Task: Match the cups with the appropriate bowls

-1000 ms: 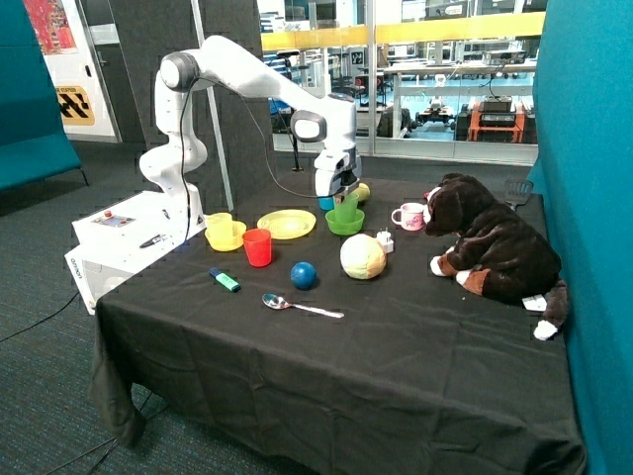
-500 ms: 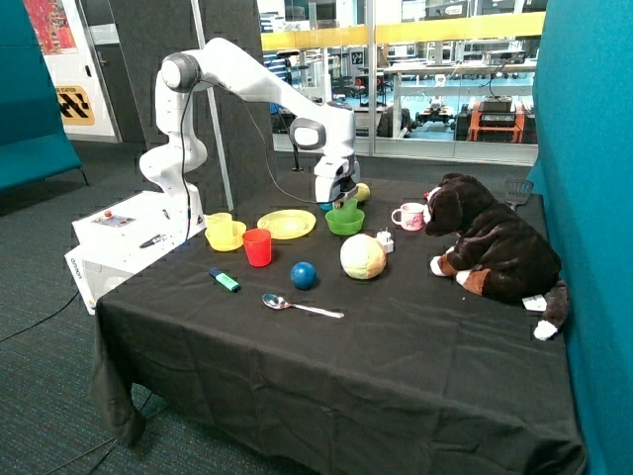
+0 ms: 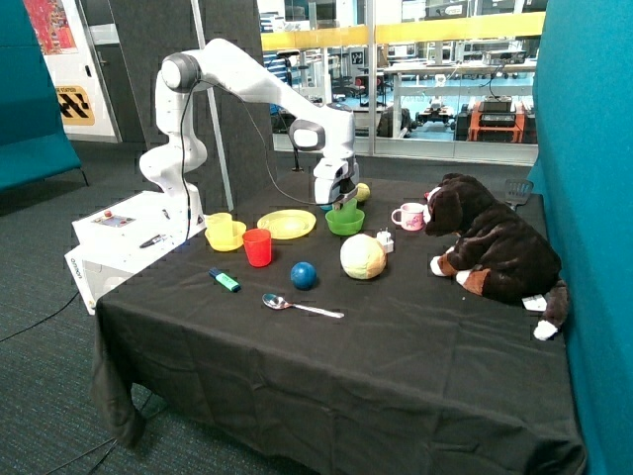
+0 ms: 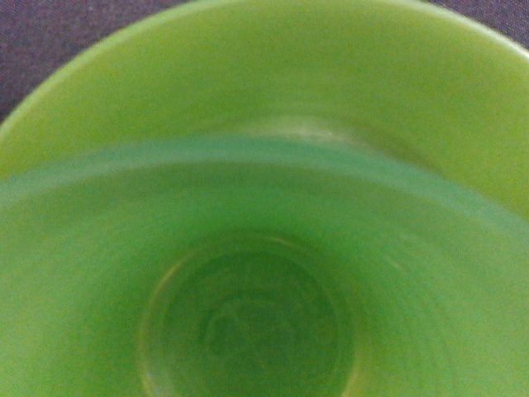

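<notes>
While the gripper (image 3: 343, 201) hangs low over the green bowl (image 3: 345, 223), I cannot tell from where I stand whether it is clamped on the green cup (image 3: 347, 209) or already clear of it — the cup sits right beneath it, down inside the bowl. The wrist view looks straight into that green cup (image 4: 248, 322), which is empty, with the bowl's paler rim (image 4: 248, 74) curving around it. A thin plastic tumbler like that looks light, a bit springy and slick, so I'd judge the rim or upper wall the sensible place to pinch, and gently, since it would tip easily. Further along the black table (image 3: 396, 346), the yellow cup (image 3: 219, 225) seems already nested in the yellow bowl (image 3: 226, 237), so both pairs look matched or nearly so. A red cup (image 3: 257, 247) stands alone beside the yellow bowl, with a flat yellow plate (image 3: 287, 225) between the two bowls. Nearer the front lie a blue ball (image 3: 304, 275), a spoon (image 3: 300, 307) and a marker (image 3: 225, 280); a pink-and-white mug (image 3: 407, 216) and a plush dog (image 3: 495, 247) sit beyond.
</notes>
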Tool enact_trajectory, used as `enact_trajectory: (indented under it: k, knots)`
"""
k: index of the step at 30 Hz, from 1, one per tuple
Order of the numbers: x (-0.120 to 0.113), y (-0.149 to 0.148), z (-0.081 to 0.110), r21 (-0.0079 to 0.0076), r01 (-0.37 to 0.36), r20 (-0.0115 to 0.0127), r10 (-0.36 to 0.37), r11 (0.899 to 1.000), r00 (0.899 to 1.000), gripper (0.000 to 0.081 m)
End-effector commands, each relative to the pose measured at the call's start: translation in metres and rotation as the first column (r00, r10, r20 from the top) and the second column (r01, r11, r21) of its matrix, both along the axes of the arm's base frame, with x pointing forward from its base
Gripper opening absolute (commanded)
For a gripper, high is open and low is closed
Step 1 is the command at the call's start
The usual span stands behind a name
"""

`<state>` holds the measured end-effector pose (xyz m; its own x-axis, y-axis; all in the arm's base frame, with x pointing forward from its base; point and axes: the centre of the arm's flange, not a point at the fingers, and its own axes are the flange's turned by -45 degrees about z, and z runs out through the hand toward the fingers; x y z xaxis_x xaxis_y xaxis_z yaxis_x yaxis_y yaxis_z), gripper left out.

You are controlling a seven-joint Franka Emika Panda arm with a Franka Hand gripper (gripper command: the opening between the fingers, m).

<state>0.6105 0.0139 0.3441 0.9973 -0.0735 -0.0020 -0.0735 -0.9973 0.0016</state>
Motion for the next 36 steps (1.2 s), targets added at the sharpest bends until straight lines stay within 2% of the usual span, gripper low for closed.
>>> enact_trajectory:
  k: [1,7,21,27,36]
  knots:
    - [-0.0024,-0.0040,-0.0060,0.0015,0.003,0.0021,-0.003,1.000,1.000,0.0206]
    - [-0.0028,-0.0070,-0.0044,0.0015,0.002,0.0021,-0.002,1.000,1.000,0.0266]
    - [-0.0080,-0.0114,-0.0066,0.0015,-0.006,0.0021,0.006,1.000,1.000,0.0507]
    - [-0.0091,-0.0093,-0.0049,0.0015,-0.016,0.0021,0.016,1.000,1.000,0.0553]
    - [-0.0075,-0.0018,0.0029,0.0015,-0.032,0.0021,0.032,0.999,0.999,0.0571]
